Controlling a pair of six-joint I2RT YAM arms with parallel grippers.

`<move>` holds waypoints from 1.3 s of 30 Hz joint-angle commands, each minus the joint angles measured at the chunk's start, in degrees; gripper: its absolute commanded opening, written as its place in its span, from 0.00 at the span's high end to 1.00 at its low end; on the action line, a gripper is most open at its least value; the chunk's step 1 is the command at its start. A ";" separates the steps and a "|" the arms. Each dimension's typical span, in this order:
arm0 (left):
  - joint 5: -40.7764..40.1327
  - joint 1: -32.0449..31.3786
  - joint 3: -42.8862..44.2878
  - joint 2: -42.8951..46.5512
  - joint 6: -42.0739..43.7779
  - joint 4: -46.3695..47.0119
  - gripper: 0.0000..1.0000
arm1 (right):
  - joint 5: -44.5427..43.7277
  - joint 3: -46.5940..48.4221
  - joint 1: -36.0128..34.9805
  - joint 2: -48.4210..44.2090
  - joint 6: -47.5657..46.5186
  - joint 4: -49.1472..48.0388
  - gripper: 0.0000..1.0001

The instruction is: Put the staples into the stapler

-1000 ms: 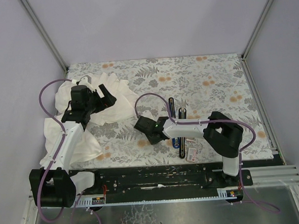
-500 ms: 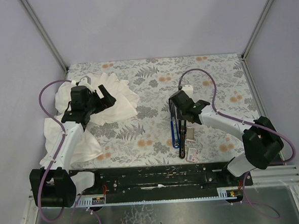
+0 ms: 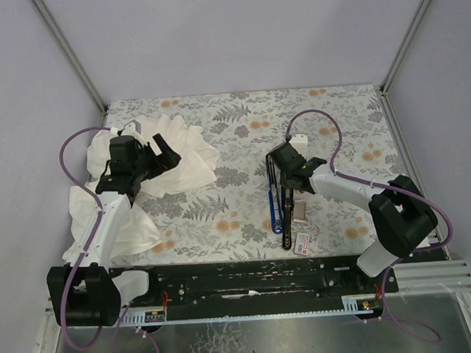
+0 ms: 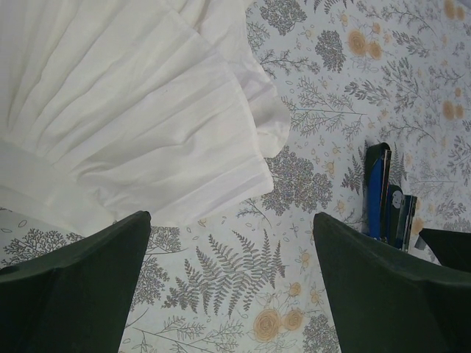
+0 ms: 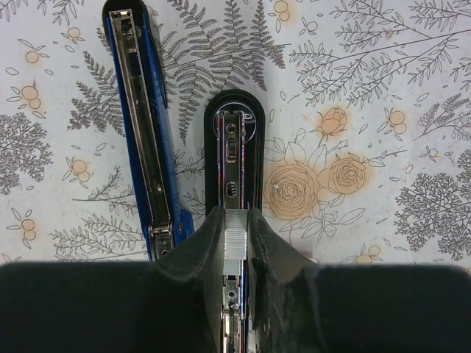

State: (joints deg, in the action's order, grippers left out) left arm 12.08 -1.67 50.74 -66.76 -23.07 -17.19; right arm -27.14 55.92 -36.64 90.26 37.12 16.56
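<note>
Right end effector point(image 5: 237, 243) has swung over the stapler point(image 5: 143, 132), pinching the staple strip point(image 5: 235, 232) above it; loading unfinished. Left end effector point(image 4: 228, 220) spread.

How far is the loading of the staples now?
Done: the stapler lies opened, channel exposed. In hand: the right gripper pinches the staple strip over the channel. To do: seat the strip and close the stapler. The left gripper is open near the white cloth.
</note>
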 commanded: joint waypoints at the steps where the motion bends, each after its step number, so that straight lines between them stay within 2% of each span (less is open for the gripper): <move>1: 1.07 0.92 -0.73 0.36 0.03 1.70 0.09 | -2.50 1.97 0.68 0.99 1.38 -2.82 0.84; 39: 2.97 1.93 -0.82 -0.82 -0.56 2.16 0.09 | -3.35 0.25 1.22 4.74 0.22 -4.91 0.86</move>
State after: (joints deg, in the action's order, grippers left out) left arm 14.20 -0.23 50.61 -67.35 -23.51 -17.12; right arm -27.57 56.05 -35.92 94.80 37.45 13.17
